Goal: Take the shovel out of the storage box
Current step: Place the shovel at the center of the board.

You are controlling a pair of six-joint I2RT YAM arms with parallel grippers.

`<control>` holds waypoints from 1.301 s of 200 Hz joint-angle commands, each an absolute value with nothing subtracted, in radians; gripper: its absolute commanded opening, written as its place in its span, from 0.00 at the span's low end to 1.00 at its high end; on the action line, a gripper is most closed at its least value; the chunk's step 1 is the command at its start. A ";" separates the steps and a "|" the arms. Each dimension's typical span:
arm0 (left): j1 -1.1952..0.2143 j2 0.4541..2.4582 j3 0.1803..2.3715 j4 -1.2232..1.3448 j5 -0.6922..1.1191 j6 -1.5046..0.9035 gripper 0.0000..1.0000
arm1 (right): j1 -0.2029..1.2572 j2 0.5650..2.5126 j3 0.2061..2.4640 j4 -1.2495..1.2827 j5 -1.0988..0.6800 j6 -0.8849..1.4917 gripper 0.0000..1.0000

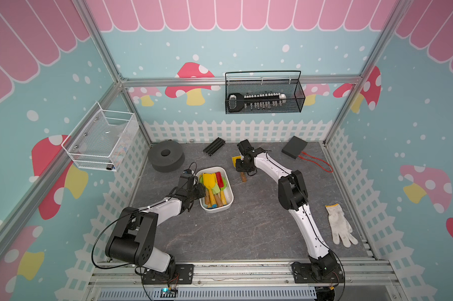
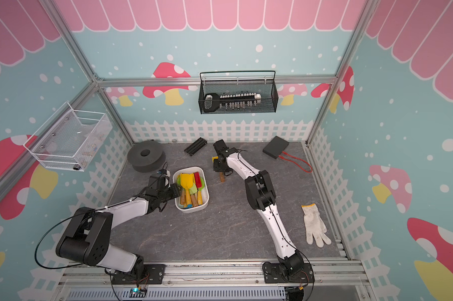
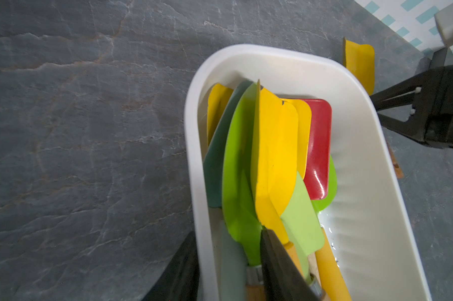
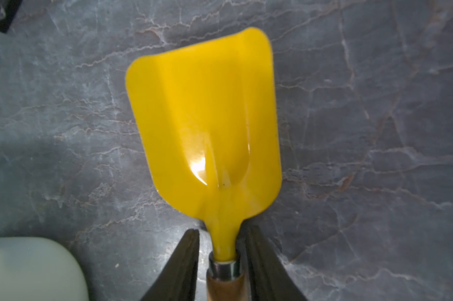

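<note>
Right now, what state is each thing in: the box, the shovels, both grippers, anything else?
storage box: upright on the table, several shovels piled inside.
yellow shovel: out of the box, on the table, hollow side up.
right gripper: open, fingers either side of that shovel's neck, gaps showing.
left gripper: astride the box wall, one finger inside, one outside; grip unclear.
glove: lying flat, away from both arms.

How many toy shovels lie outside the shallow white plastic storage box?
1: the yellow-bladed, wooden-handled shovel lies on the grey stone-look table between the right gripper's open jaws. Others sit in the box; more could be hidden.
</note>
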State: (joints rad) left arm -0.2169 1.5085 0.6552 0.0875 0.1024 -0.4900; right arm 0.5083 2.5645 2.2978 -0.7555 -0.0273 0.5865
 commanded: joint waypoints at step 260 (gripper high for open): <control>-0.212 1.437 0.664 0.072 0.088 -0.534 0.47 | 0.760 2.049 1.813 -0.721 -0.127 0.346 0.51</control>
State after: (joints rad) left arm -0.2153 1.4582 0.6548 0.0750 0.1005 -0.5056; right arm 0.7338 2.0518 1.8126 -0.6731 -0.1135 0.3660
